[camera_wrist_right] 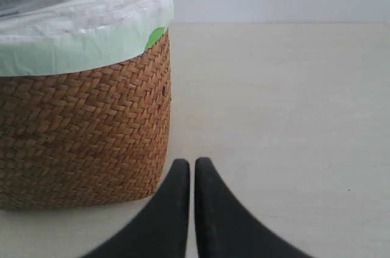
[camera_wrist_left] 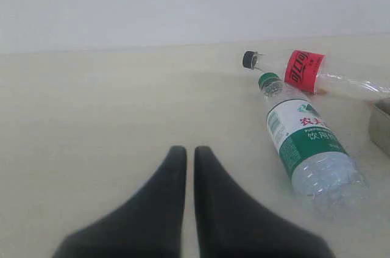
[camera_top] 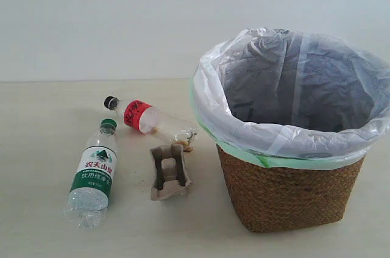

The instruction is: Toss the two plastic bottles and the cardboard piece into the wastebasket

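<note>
Two clear plastic bottles lie on the pale table left of the wastebasket (camera_top: 292,148): a green-capped, green-labelled bottle (camera_top: 92,172) and, behind it, a black-capped, red-labelled bottle (camera_top: 149,119). The grey moulded cardboard piece (camera_top: 169,171) rests between them and the basket. Neither arm shows in the exterior view. In the left wrist view my left gripper (camera_wrist_left: 190,150) is shut and empty, short of the green bottle (camera_wrist_left: 301,139) and red-labelled bottle (camera_wrist_left: 304,72). My right gripper (camera_wrist_right: 192,163) is shut and empty beside the wastebasket (camera_wrist_right: 85,142).
The brown woven basket is lined with a crinkled white bag (camera_top: 286,87) with a green edge, its mouth wide. A plain white wall backs the table. A grey edge of the cardboard piece (camera_wrist_left: 381,125) peeks in at the left wrist view's border.
</note>
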You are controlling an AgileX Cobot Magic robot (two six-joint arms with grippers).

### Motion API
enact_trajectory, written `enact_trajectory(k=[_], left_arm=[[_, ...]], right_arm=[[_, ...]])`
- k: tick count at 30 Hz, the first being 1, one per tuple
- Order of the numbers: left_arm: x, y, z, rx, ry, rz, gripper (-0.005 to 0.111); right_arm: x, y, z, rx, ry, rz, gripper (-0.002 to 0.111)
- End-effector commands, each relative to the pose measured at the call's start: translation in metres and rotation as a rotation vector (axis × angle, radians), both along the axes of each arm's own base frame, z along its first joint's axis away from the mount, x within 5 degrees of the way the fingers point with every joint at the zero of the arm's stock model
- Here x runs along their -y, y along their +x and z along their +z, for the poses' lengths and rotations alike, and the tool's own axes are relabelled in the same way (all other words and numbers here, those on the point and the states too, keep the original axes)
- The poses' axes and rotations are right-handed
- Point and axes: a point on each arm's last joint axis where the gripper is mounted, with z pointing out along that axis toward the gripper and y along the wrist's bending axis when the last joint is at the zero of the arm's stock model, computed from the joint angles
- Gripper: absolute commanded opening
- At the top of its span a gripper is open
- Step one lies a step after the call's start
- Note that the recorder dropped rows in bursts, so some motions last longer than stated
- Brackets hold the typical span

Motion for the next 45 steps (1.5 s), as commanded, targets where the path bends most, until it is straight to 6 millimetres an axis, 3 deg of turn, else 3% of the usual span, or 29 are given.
enact_trajectory(k=[1,21,28,37,40,45], left_arm=[[0.000,0.000,0.000,0.009,-0.005,-0.004,0.004],[0.001,0.000,-0.001,0.001,-0.028,-0.005,0.004],[0.013,0.000,0.004,-0.004,-0.623,-0.015,0.004],[0.012,0.000,0.006,0.019,-0.663,-0.010,0.004],[0.018,0.000,0.009,0.004,-0.874,-0.035,0.004],[0.012,0.001,0.016,0.096,-0.966,0.008,0.004]], right_arm=[[0.000,0.000,0.001,0.014,0.000,0.001,0.000],[0.000,0.000,0.001,0.014,0.000,0.001,0.000],[0.000,0.000,0.001,0.014,0.000,0.001,0.000],[0.000,0.000,0.001,0.014,0.000,0.001,0.000],[0.000,0.000,0.001,0.014,0.000,0.001,0.000],[0.000,0.000,0.001,0.014,0.000,0.001,0.000]])
